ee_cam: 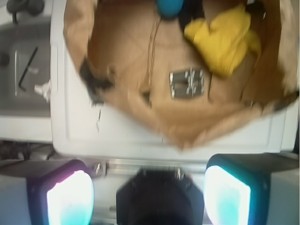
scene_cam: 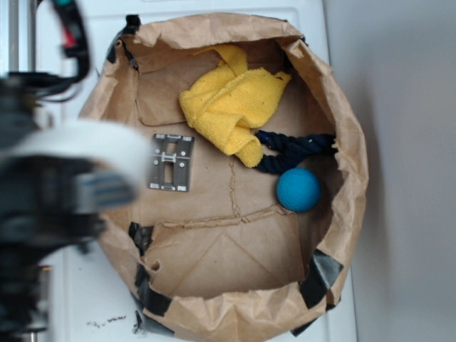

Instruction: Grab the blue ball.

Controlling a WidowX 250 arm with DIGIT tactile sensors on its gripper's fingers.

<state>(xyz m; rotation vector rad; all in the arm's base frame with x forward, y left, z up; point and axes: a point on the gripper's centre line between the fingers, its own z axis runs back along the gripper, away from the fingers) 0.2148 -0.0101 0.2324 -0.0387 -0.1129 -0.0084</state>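
The blue ball (scene_cam: 298, 189) lies on the floor of a rolled-down brown paper bag (scene_cam: 335, 107), at its right side, touching a dark navy rope (scene_cam: 296, 148). In the wrist view the blue ball (ee_cam: 169, 7) shows only at the top edge, partly cut off. My gripper (ee_cam: 149, 194) is outside the bag, over the white surface beyond its left rim in the exterior view, far from the ball. Its two glowing pads (ee_cam: 70, 199) stand wide apart with nothing between them. In the exterior view the gripper (scene_cam: 85, 189) is a blurred dark and white mass at the left.
A crumpled yellow cloth (scene_cam: 228, 107) lies in the bag's back part, against the rope. A small metal bracket (scene_cam: 171, 162) lies flat on the bag floor at the left. Black tape patches (scene_cam: 320, 274) mark the bag rim. The bag stands on a white surface (ee_cam: 117, 131).
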